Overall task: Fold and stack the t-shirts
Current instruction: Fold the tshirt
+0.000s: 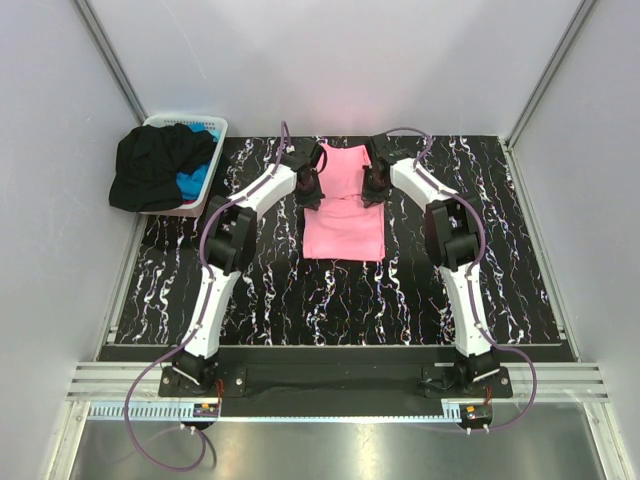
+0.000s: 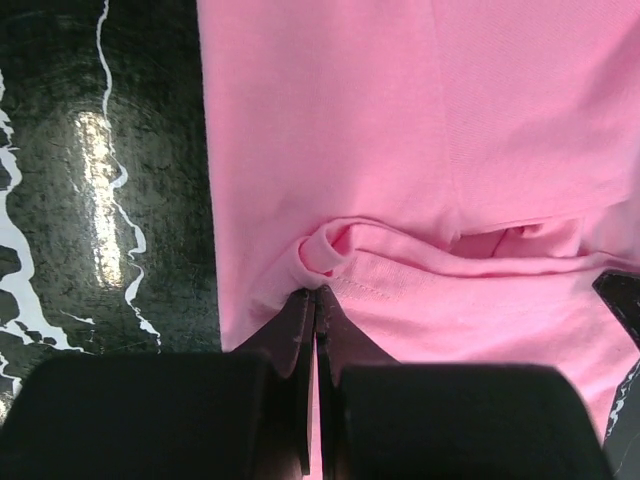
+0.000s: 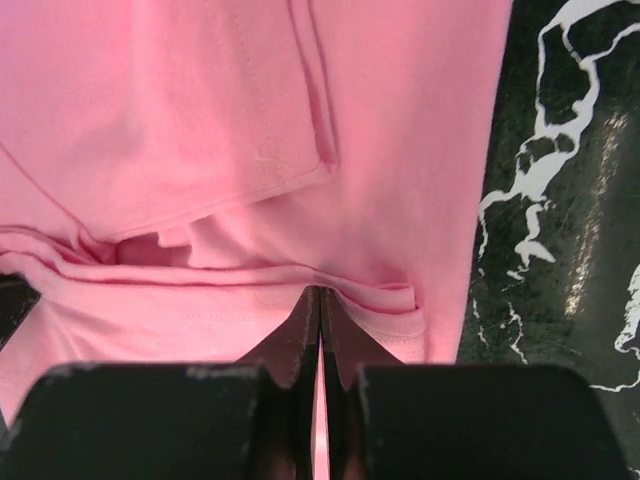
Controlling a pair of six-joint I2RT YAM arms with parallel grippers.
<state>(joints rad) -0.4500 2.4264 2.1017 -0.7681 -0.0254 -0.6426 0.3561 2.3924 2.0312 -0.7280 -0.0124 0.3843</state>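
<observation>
One black marbled table (image 1: pixel 300 300) bears the pink t-shirt (image 1: pixel 343 225) at its far middle. Far left, the black t-shirt (image 1: pixel 150 170) drapes over a white basket (image 1: pixel 186 119) holding the blue t-shirt (image 1: pixel 190 183). The left gripper (image 2: pixel 316 295) and right gripper (image 3: pixel 320 295) are each clenched on a pink fold.

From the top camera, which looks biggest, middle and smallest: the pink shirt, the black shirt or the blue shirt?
Largest: pink shirt and black shirt look about alike; the black one is bunched up.
Smallest: blue shirt, only bits show beside the black.
</observation>
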